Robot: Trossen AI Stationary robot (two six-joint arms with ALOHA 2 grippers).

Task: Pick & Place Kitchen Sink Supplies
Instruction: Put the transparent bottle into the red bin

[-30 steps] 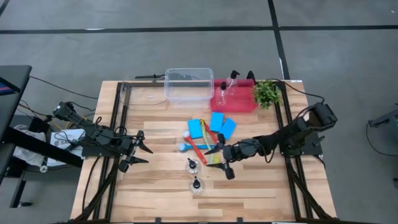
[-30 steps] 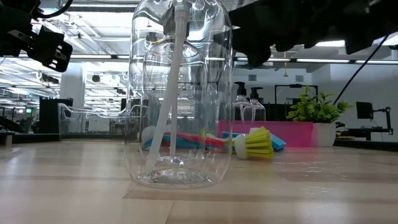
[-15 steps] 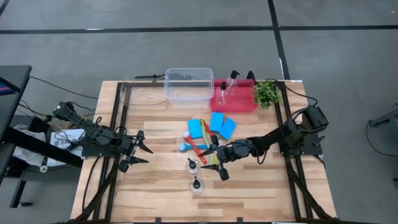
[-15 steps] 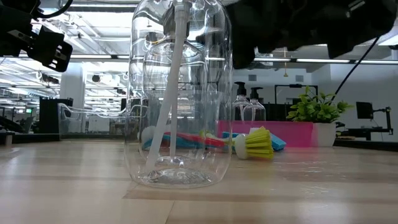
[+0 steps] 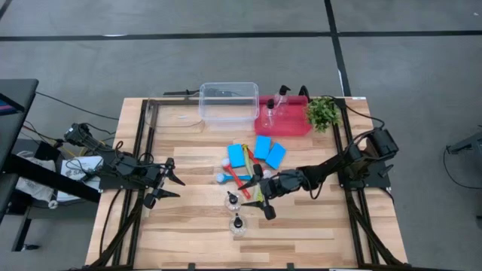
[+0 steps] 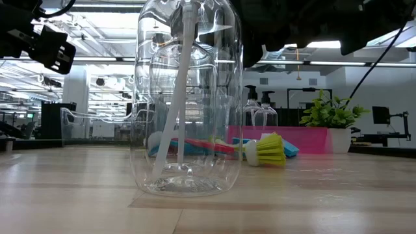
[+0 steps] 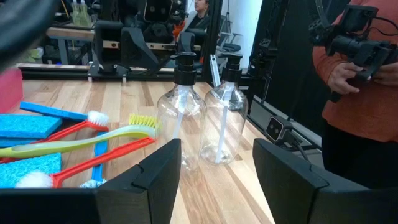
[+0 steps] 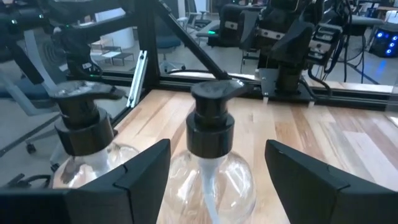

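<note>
Two clear pump bottles [image 5: 233, 201] unlabelled, right claw [image 5: 257, 197] spread beside one, left claw [image 5: 170, 188] spread, idle

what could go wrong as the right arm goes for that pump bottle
1. The right gripper, fingers open, is lined up on one clear bottle with a black pump top, and a second clear pump bottle stands close beside it. A finger may clip the neighbour and tip it.
2. Both bottles look tall and light; an off-centre close could push the target over.
3. The yellow-green long-handled brush lies right by the gripper and may get swept along.
</note>
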